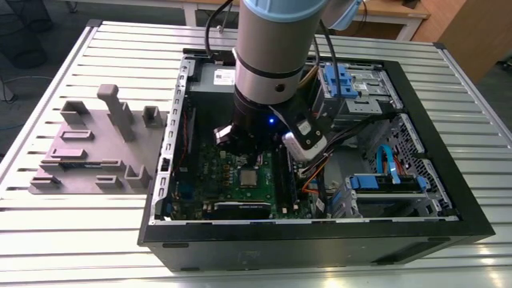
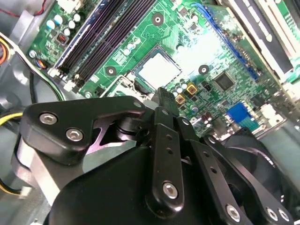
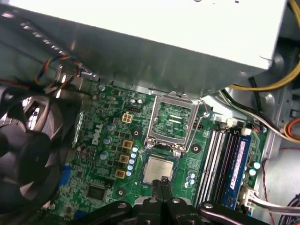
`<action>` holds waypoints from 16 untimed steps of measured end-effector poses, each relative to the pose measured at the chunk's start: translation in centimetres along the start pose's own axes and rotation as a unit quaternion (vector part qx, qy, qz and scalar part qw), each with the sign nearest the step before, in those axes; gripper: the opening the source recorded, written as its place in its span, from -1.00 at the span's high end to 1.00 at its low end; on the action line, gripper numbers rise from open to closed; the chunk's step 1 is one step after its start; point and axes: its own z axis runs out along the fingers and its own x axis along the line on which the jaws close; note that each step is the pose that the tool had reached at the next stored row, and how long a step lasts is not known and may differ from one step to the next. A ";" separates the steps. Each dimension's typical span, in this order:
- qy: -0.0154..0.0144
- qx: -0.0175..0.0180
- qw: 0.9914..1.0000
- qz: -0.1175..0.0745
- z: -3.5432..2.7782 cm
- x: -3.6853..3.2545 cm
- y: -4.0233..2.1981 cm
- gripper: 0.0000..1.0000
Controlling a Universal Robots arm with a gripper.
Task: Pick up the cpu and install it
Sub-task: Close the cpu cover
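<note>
The cpu (image 1: 249, 177) is a small silver square lying flat in its socket on the green motherboard (image 1: 216, 180), inside the open computer case (image 1: 304, 240). Both wrist views show the cpu (image 2: 159, 70) (image 3: 158, 169) just beyond my fingertips. My gripper (image 3: 162, 182) hangs close above the cpu's near edge, its two black fingers pressed together with nothing between them. In the second wrist view the gripper (image 2: 162, 96) tips sit beside the socket's rim. The socket's metal hold-down frame (image 3: 171, 119) stands swung open beyond the cpu.
A mauve-grey plastic tray (image 1: 88, 150) with upright blocks lies on the slatted table at the exterior view's left. Inside the case are a black fan (image 3: 23, 154), memory slots (image 3: 220, 159), a grey power supply (image 3: 164, 28), loose cables (image 1: 320, 174) and blue drive bays (image 1: 344, 81).
</note>
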 end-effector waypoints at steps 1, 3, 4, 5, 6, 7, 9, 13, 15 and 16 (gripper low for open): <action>0.000 0.000 1.000 -0.007 0.00 0.00 0.00 0.80; 0.001 0.000 1.000 -0.022 0.00 0.00 0.00 0.80; 0.001 0.001 1.000 -0.030 0.00 0.00 0.00 0.80; 0.001 0.001 0.999 -0.039 0.00 0.00 0.00 0.80; 0.002 0.001 0.999 -0.047 0.00 0.00 0.00 0.80; 0.002 0.001 0.998 -0.055 0.00 0.00 0.00 0.80; 0.002 0.001 0.998 -0.065 0.00 0.00 0.00 0.80; 0.002 0.001 0.998 -0.066 0.00 0.00 0.00 0.80; 0.002 0.001 0.998 -0.066 0.00 -0.02 0.00 0.80; 0.002 0.001 0.998 -0.066 0.00 -0.12 -0.01 0.80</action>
